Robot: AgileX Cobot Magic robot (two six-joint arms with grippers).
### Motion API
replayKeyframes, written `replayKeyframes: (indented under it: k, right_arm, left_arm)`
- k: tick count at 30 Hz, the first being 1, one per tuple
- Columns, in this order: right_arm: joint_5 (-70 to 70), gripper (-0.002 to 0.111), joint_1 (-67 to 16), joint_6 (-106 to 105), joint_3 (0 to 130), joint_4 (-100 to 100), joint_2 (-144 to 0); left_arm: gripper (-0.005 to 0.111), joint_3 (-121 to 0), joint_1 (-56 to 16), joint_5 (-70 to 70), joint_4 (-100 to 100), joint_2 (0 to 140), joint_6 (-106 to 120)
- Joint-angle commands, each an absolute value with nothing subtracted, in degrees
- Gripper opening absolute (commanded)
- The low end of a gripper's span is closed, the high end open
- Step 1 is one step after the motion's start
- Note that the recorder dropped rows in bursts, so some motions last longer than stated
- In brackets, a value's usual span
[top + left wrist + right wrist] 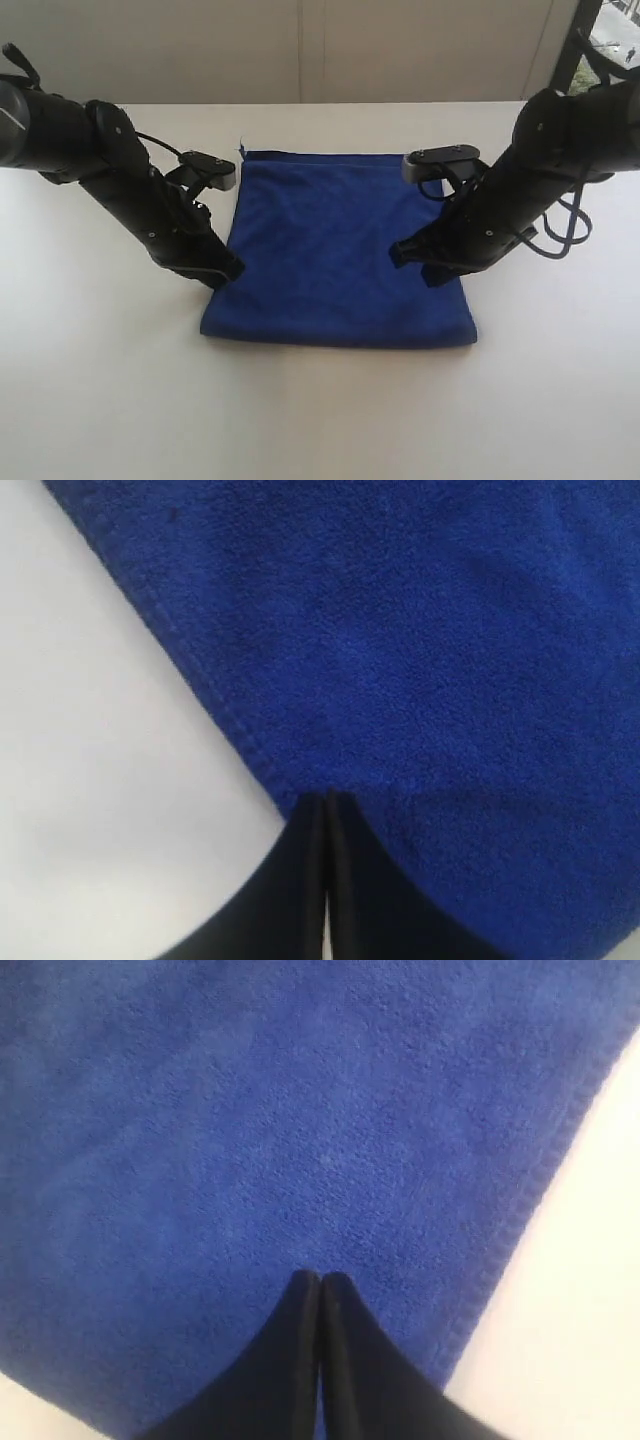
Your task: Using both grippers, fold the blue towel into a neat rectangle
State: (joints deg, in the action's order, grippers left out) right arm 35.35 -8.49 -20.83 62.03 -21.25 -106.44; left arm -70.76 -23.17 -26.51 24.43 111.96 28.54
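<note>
- You see the blue towel [335, 250] lying flat on the white table [320, 420]. It is in the middle between the left and right edges, and nearer to the far edge than to the near one.
- At the far left corner of the towel, a small loose thread [240, 150] stands out.
- Your left gripper [230, 270] is down at the left hem of the towel, close to its near left corner.
- In the left wrist view, its fingers [295, 890] are pressed together, with only a thin line between them. Their tips meet the hem exactly. You cannot tell if any cloth is caught between them.
- Your right gripper [398, 255] is above the towel, a little inside the right hem and towards the near right corner.
- In the right wrist view, its fingers [285, 1370] are also closed tip to tip. They are above the cloth surface, inside the stitched hem. Whether they pinch cloth is not visible.
</note>
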Motion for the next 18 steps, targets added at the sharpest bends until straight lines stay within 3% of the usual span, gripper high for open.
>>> replayKeyframes:
  k: [1, 18]
  right_arm:
    - [32.4, 0.000, -8.5, -20.4, 59.8, -21.0, -106.7]
    - [35.9, 0.000, -8.5, -20.4, 58.5, -20.9, -108.7]
  left_arm:
    - [0.000, -69.7, -23.7, -26.8, 25.7, 113.5, 28.9]
    - [0.000, -64.3, -23.7, -34.4, 25.6, 115.7, 28.3]
